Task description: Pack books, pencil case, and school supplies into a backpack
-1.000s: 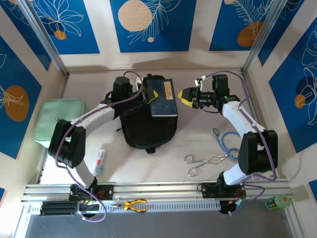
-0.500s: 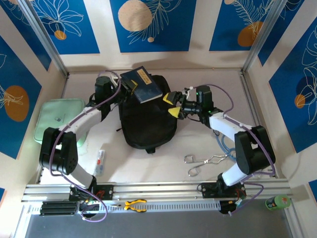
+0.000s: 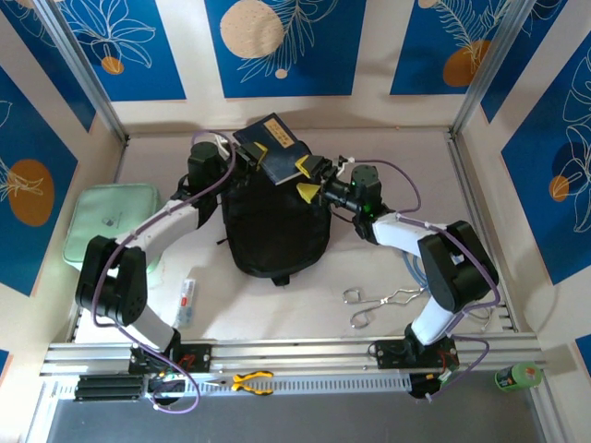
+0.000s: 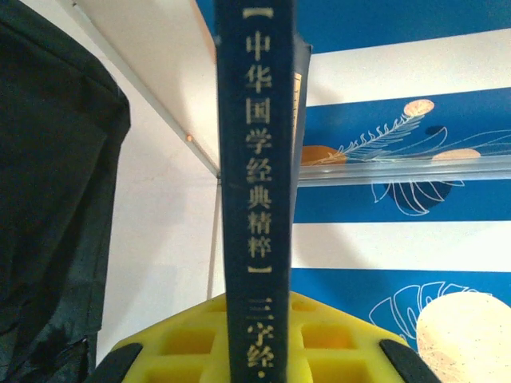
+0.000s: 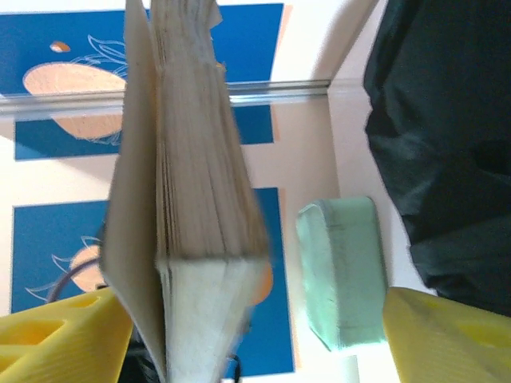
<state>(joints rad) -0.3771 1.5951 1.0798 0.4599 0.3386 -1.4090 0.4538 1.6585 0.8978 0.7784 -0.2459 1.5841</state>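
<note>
The navy book hangs tilted in the air above the far end of the backpack, close to the middle of the worktop's far edge. The left gripper is clamped on it from the left; in the left wrist view the spine with gold Chinese lettering runs straight up from between the yellow pads. The right gripper reaches in from the right with its jaws apart, the book's page edge standing between its yellow fingers, nearer one finger and with a clear gap to the other. The backpack lies flat in the middle of the worktop, black and soft. A mint-green pouch sits at the left edge, well apart from the backpack. Metal tongs lie toward the near right, beside the right arm's base, and a small white tube lies near the left arm's base
</note>
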